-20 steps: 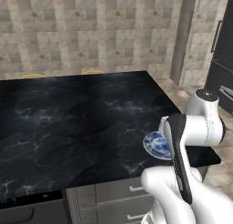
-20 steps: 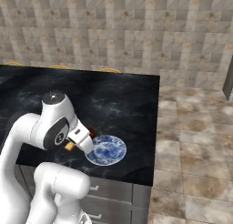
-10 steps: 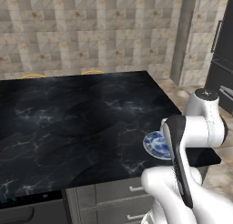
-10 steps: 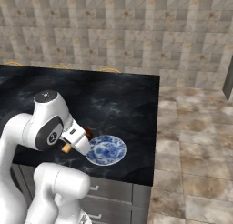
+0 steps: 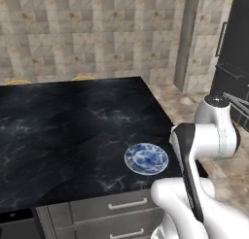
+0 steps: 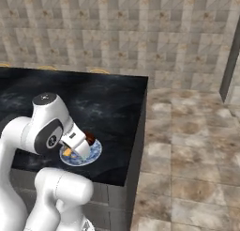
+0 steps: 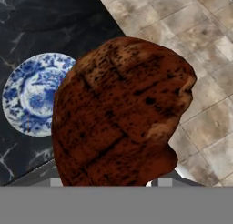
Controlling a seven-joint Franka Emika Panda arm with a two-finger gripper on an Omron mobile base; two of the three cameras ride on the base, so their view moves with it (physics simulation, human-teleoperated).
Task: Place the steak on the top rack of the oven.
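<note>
The arm has swung right, uncovering the plate (image 5: pixel 146 158) on the black table (image 5: pixel 63 136). From the right, the claw (image 6: pixel 78 146) is holding the steak (image 6: pixel 90 141) above the plate. Up close, the steak (image 7: pixel 120 111) is hanging over the table's edge.

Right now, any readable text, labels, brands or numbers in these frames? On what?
None readable.
The plate bears only a blue-and-white pattern, no letters.
The steak, the counter and the wall tiles carry no writing.
The dark appliance at the right shows no legible label.
</note>
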